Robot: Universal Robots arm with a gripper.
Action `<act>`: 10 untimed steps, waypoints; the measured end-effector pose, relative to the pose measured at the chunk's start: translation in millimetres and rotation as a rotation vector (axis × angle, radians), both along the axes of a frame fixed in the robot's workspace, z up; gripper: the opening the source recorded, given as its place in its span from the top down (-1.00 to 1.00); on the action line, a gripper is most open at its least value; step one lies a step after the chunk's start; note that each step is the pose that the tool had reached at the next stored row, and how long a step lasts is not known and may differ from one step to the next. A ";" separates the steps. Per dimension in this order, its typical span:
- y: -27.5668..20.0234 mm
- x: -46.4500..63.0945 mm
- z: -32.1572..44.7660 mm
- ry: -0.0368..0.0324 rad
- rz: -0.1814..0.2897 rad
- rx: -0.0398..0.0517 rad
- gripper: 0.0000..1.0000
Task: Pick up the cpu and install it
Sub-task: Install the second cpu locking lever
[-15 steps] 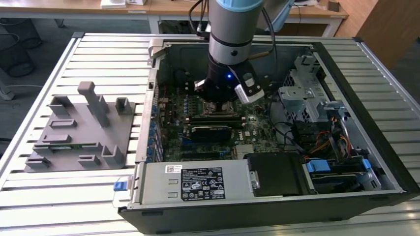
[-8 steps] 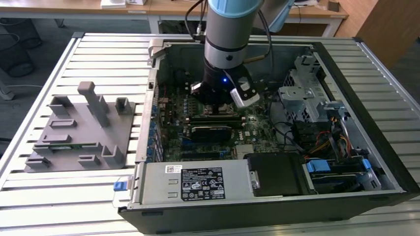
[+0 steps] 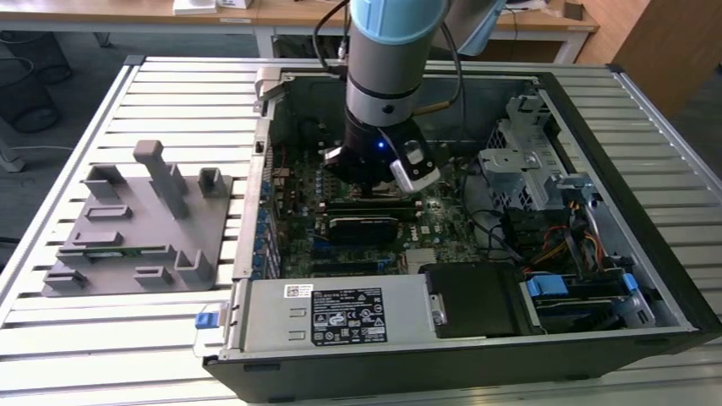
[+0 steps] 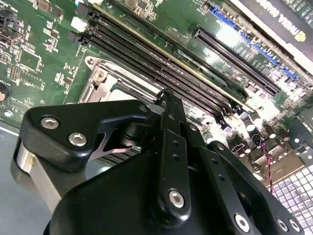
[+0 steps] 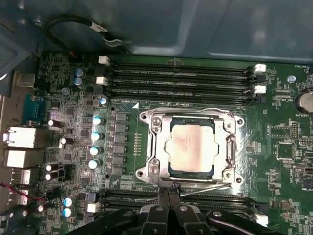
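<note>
The cpu point(image 5: 190, 147), a silver square chip, lies flat inside the metal socket frame point(image 5: 151, 142) on the green motherboard in the first wrist view. My gripper point(image 5: 167, 192) has its two black fingers pressed together with nothing between them. Its tips stand at the edge of the socket frame, beside the thin wire lever point(image 5: 203, 187), and clear of the cpu. In the second wrist view the gripper point(image 4: 166, 96) points down at a corner of the socket frame point(image 4: 100, 78). In the exterior view the gripper point(image 3: 367, 182) hangs low inside the open computer case, and the arm hides the socket.
Rows of black memory slots point(image 5: 181, 78) run along both sides of the socket. The case holds a power supply point(image 3: 338, 315), a black box point(image 3: 479, 296) and a metal drive cage point(image 3: 525, 161) with cables. A grey fixture tray point(image 3: 135, 224) sits on the slatted table at the exterior view's left.
</note>
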State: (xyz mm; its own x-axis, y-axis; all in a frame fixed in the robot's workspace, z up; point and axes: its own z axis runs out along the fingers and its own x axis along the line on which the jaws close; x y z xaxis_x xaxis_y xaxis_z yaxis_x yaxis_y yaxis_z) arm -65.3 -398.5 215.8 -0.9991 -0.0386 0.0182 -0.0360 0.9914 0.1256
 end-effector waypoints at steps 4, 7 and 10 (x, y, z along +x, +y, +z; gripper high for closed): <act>-3.8 -1.2 -2.3 0.0000 0.000 0.0122 0.79; -7.6 -2.3 -3.7 0.0000 0.000 0.0169 0.79; -9.4 -4.3 -5.4 0.0001 0.000 0.0227 0.79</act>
